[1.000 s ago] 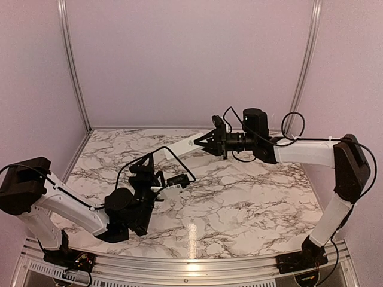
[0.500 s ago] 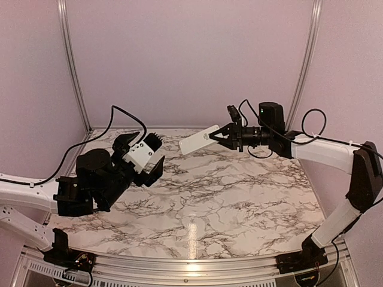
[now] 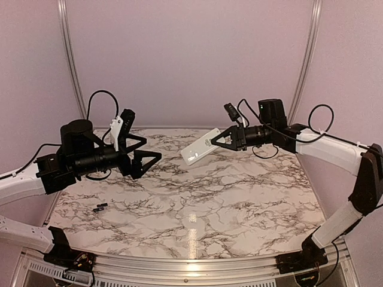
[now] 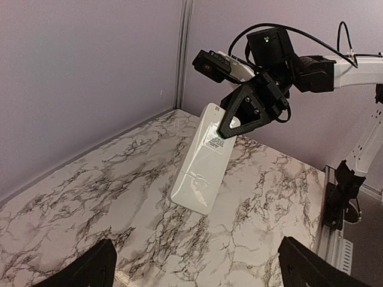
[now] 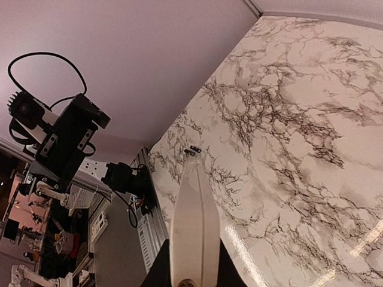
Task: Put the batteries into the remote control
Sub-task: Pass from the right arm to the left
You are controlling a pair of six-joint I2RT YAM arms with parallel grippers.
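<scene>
We see the white and black left arm (image 3: pixel 21 182) held up high, coming in from the left side. Its wrist is level, so the black two-finger left pincer (image 3: pixel 152 147) points sideways at the other arm. Its two fingers are spread wide apart with nothing between them. The white and black right arm (image 3: pixel 328 147) goes up from its base, bends at the elbow and reaches across to the left. We see its black right pincer (image 3: pixel 214 141) up in the air too, pinched tight on one end of the small flat white plastic remote control (image 3: pixel 198 148). The two pincers face each other, well apart.
</scene>
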